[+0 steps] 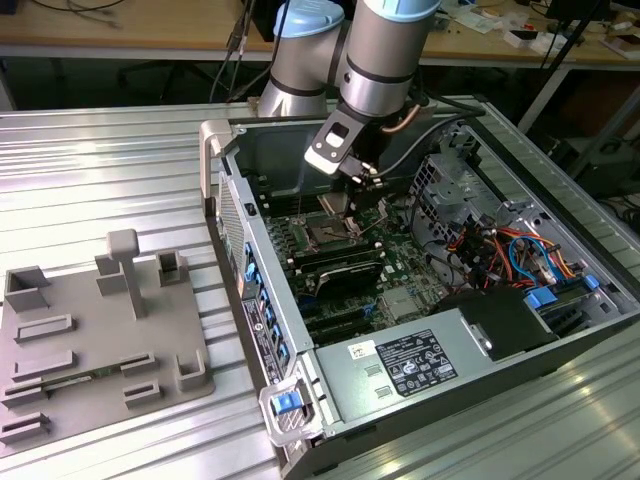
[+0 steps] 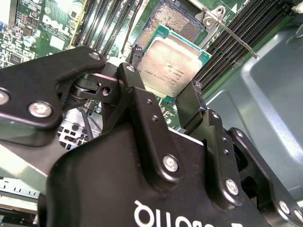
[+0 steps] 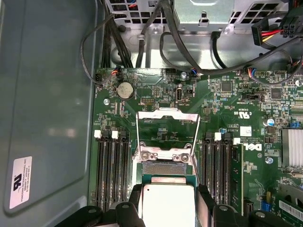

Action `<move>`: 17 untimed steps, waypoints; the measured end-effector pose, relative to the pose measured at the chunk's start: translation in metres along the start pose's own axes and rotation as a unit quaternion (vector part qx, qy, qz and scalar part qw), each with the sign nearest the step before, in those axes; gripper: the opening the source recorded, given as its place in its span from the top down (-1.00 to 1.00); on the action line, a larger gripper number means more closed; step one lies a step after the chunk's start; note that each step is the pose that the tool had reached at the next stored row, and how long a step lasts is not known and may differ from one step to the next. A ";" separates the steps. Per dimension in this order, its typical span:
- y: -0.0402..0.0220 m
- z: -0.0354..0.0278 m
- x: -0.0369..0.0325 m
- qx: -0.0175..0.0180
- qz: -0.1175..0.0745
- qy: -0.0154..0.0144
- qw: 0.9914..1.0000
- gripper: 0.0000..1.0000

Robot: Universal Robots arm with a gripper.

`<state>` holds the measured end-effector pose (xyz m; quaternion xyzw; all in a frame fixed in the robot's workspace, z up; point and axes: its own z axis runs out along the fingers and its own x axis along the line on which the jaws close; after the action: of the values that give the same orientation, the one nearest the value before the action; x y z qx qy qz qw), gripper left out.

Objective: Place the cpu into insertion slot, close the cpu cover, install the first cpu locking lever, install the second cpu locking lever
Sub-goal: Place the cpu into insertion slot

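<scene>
My gripper (image 2: 162,81) is shut on the cpu (image 2: 171,62), a flat square chip with a silver-tan top and a green rim, gripped at two opposite edges by the black fingers (image 2: 137,90). In the first wrist view the cpu (image 3: 168,204) hangs just short of the open insertion slot (image 3: 165,168). The cpu cover (image 3: 166,130), a thin silvery frame, is swung open away from the slot. A thin metal locking lever (image 2: 235,37) stands raised beside the slot. In the exterior view the gripper (image 1: 352,178) hovers above the slot (image 1: 328,235) inside the open computer case.
Rows of black memory slots (image 3: 112,170) flank the slot on both sides. Black cables (image 3: 142,42) loop above the motherboard. The grey case wall (image 3: 47,104) is close by. A power supply (image 1: 420,365) and a drive cage (image 1: 450,185) fill the case. A grey fixture plate (image 1: 100,330) lies at the exterior view's left.
</scene>
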<state>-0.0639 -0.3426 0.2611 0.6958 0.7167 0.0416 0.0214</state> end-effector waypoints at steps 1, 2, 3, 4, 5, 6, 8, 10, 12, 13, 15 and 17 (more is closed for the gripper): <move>0.0000 0.0001 0.0000 0.000 0.000 0.000 1.000 -0.08; 0.0000 0.0001 0.0000 0.000 0.000 0.000 1.000 -0.08; 0.0000 0.0001 0.0000 0.000 0.000 0.000 1.000 -0.08; 0.0000 0.0002 0.0000 0.000 0.000 0.000 1.000 -0.08; 0.0000 0.0002 0.0000 0.000 0.000 0.000 1.000 -0.08; 0.0000 0.0002 0.0000 0.000 0.000 0.000 1.000 -0.08; 0.0000 0.0003 0.0000 0.000 0.000 0.000 1.000 -0.08; 0.0000 0.0003 0.0000 0.000 0.000 0.000 1.000 -0.08; 0.0000 0.0004 0.0000 0.000 0.000 0.000 1.000 -0.08; 0.0000 0.0006 0.0000 0.000 0.000 0.000 1.000 -0.08; 0.0000 0.0012 0.0002 0.000 0.000 0.000 1.000 -0.08; -0.0001 0.0021 0.0007 0.000 0.001 0.000 1.000 -0.08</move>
<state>-0.0639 -0.3419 0.2590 0.6964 0.7162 0.0417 0.0212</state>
